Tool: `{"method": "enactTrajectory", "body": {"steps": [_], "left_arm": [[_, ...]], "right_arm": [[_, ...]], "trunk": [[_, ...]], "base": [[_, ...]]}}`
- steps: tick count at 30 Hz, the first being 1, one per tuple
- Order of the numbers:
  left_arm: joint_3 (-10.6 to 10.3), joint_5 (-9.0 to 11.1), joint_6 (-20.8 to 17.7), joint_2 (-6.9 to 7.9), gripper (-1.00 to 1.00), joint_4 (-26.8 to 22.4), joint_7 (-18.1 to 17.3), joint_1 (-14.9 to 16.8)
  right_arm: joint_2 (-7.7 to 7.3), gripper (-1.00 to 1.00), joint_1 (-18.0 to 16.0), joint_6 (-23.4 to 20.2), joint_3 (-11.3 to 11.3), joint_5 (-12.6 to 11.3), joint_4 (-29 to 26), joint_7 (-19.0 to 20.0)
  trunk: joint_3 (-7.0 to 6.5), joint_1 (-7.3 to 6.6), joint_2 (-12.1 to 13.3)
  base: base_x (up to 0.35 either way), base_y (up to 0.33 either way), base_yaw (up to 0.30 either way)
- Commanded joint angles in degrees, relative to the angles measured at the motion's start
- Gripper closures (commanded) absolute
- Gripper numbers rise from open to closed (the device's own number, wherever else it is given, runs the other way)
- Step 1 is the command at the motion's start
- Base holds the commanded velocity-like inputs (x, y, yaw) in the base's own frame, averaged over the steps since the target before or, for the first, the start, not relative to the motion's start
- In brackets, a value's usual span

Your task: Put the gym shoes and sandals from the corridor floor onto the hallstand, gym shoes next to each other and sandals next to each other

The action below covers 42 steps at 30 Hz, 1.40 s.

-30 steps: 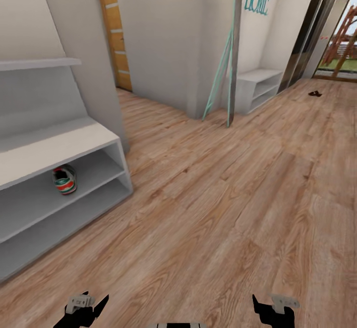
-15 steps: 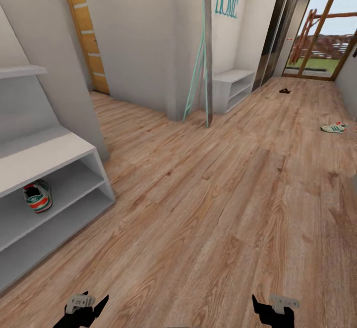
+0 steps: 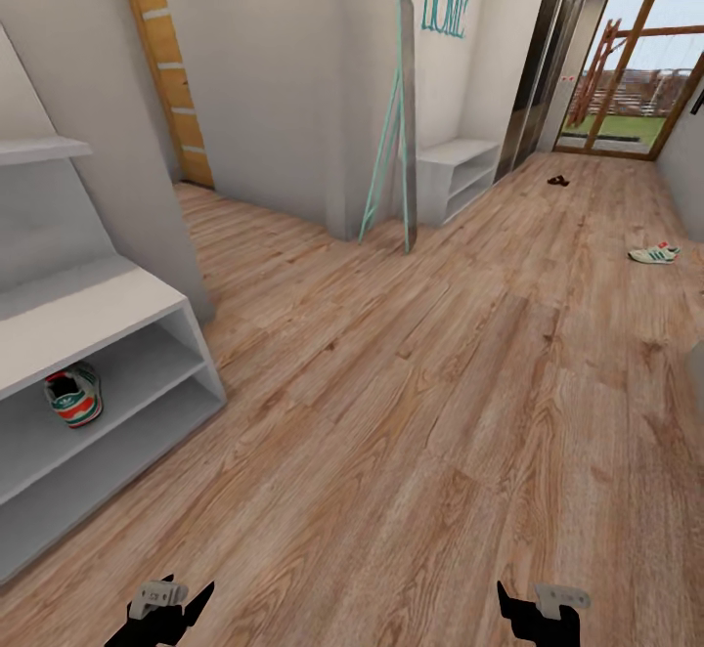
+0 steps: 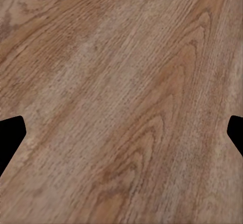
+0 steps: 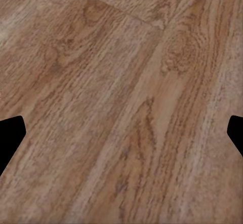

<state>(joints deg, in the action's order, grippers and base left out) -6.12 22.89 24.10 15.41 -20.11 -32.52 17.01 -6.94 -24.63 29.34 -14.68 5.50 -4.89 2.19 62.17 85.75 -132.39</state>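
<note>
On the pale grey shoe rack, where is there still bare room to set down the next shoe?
The pale grey-white hallstand has bare bench top, and its bottom shelf shows bare. The upper open shelf holds one white, green-striped gym shoe, with free shelf on the side toward the rack's end panel. No spot looks crowded.

Wide open corridor floor [image 3: 411,412] ahead, mostly bare planks from the near edge to the far glass door [image 3: 626,70]. Blocked on the left by the hallstand [image 3: 88,315], its bench and open shelves jutting into the passage; upper shelf partly taken by one gym shoe [image 3: 72,395], open room to its right. Narrowed in the middle distance by a leaning mirror [image 3: 403,129] and a low white cabinet [image 3: 455,173] beside it. Far right, well apart: a second gym shoe [image 3: 653,254] and a dark sandal [image 3: 557,180] lying on the planks, clear floor all round both.
</note>
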Motion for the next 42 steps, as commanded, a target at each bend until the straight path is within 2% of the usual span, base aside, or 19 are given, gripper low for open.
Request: {"method": "enactTrajectory", "body": {"steps": [1,18,36,38,39,42], "left_arm": [[-0.48,0.58,0.24,0.06,-1.00,0.07,-0.03,0.04],[-0.48,0.58,0.28,-0.02,-1.00,0.07,-0.04,0.04],[-0.46,0.54,0.26,-0.40,-1.00,0.44,0.16,0.02],[-0.47,0.56,0.29,-0.45,-1.00,1.02,0.85,0.03],[-0.47,0.56,0.54,-0.72,-1.00,1.71,3.40,0.04],[-0.48,0.41,0.77,-0.91,-1.00,1.90,5.10,0.02]], "right_arm": [[0.00,-1.00,-0.04,0.19,-0.52,0.56,0.06,0.18],[0.00,-1.00,-0.06,0.18,-0.52,0.54,0.04,0.18],[-0.09,-1.00,-0.04,0.10,-0.52,0.56,-0.03,0.71],[-0.09,-1.00,-0.03,0.10,-0.52,0.56,-0.03,0.65],[-0.09,-1.00,-0.03,0.12,-0.52,0.56,0.02,0.53],[-0.08,-1.00,-0.05,0.11,-0.52,0.56,0.04,0.49]], "trunk": [[0.04,-0.01,-0.02],[-0.19,-0.01,-0.02],[-0.29,-0.01,-0.02],[-0.29,-0.01,-0.02],[-0.29,-0.01,-0.02],[-0.29,-0.01,-0.02]], "base": [[0.000,0.000,-0.118],[0.006,0.000,-0.233],[0.313,-0.005,-0.059],[0.338,-0.059,-0.001],[0.338,-0.091,0.000],[0.338,-0.096,0.000]]}}
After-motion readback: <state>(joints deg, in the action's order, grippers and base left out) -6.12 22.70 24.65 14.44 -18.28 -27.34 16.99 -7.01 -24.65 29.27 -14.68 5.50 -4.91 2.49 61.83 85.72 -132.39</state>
